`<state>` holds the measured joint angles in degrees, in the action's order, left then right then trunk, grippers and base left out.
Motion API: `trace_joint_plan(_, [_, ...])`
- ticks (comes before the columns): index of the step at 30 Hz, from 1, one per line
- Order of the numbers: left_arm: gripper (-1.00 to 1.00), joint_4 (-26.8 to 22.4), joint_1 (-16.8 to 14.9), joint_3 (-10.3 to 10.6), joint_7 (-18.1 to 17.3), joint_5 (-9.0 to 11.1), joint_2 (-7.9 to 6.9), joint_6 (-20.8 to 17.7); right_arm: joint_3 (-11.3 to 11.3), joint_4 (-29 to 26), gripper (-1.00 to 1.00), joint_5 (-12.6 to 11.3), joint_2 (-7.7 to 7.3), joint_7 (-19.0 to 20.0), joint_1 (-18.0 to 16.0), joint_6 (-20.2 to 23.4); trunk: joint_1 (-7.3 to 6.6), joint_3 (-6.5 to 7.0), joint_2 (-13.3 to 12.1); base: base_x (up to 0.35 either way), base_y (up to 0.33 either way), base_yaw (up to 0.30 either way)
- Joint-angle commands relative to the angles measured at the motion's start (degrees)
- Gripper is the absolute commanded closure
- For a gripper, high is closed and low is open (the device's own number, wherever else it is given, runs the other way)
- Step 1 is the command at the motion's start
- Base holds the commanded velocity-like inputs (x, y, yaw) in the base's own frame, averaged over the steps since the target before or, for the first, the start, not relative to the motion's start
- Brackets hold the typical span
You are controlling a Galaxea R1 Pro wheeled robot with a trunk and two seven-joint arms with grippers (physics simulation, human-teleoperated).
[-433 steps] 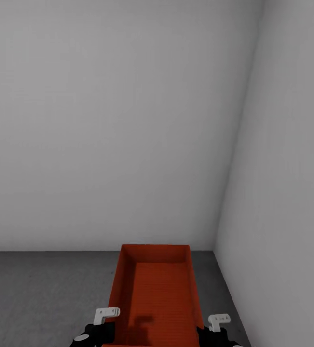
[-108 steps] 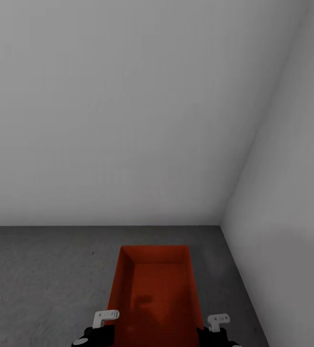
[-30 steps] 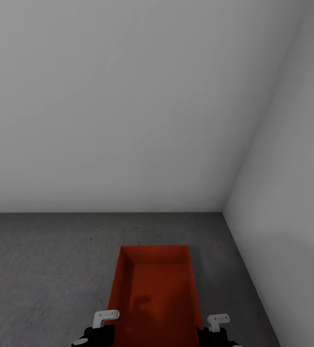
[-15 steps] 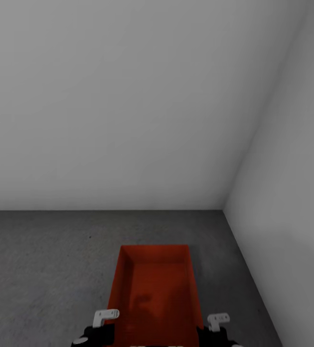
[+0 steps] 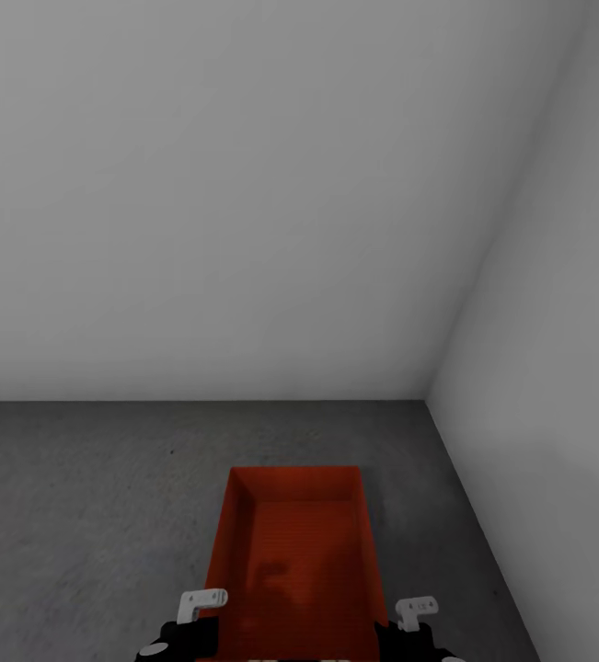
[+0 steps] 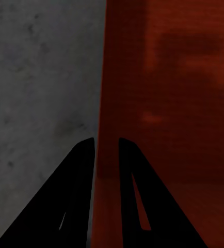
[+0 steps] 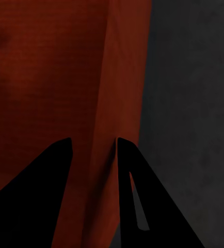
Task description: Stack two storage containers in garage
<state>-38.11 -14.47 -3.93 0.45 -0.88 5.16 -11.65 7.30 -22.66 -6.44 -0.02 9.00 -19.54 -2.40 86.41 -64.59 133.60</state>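
We hold one orange-red storage container point(image 5: 292, 561) out in front of us, above the dark grey floor point(image 5: 87, 515) near a corner of two white walls point(image 5: 244, 202). Our left gripper point(image 6: 107, 142) has its fingers clamped on the container's left wall (one finger inside, one outside), and our right gripper point(image 7: 93, 140) grips the right wall the same way. The container is empty.

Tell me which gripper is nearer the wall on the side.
Right. The right gripper pinches the bin's long wall on the side facing that side wall; the left gripper pinches the opposite long wall, farther away.
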Motion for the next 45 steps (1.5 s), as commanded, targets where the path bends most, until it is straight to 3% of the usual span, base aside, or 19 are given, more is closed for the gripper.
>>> trace_joint_plan(1, [1.00, -3.65, -0.04, -0.91, 0.34, -1.10, 0.11, 3.13, 0.88, 0.65, 1.00, -0.63, 0.02, 1.76, 0.03, -0.16, -0.01, -0.05, 0.02, 0.000, 0.000, 0.000])
trace_joint_plan(17, [1.00, -3.64, -0.04, -0.91, 0.34, -1.13, 0.11, 3.13, 0.87, 0.68, 1.00, -0.67, 0.02, 1.84, 0.03, -0.22, -0.01, -0.05, 0.02, 0.000, 0.000, 0.000])
trace_joint_plan(26, [1.00, -3.64, -0.04, -0.91, 0.34, -1.15, 0.11, 3.13, 0.87, 0.68, 1.00, -0.67, 0.02, 1.82, 0.03, -0.21, 1.97, -1.66, 3.63, 0.000, 0.000, 0.000])
trace_joint_plan(43, [1.00, -3.64, -0.04, -0.91, 0.34, -1.08, 0.11, 3.13, 0.87, 0.67, 1.00, -0.67, 0.02, 1.81, 0.01, -0.22, 1.97, -1.66, 3.63, 0.000, 0.000, 0.000])
trace_joint_plan(44, [1.00, -2.39, -0.04, -0.51, 0.20, -0.84, 0.40, 0.04, 0.65, -1.42, 1.00, -0.84, -0.07, 0.26, 0.02, -0.21, 1.97, -1.66, 3.62, 0.000, 0.000, 0.000])
trace_joint_plan(45, [1.00, -2.55, -0.04, -0.83, 0.16, -0.85, 0.70, -0.11, 0.53, -1.30, 1.00, -0.72, 0.24, 0.49, 0.02, -0.28, 1.97, -1.66, 3.62, 0.000, 0.000, 0.000])
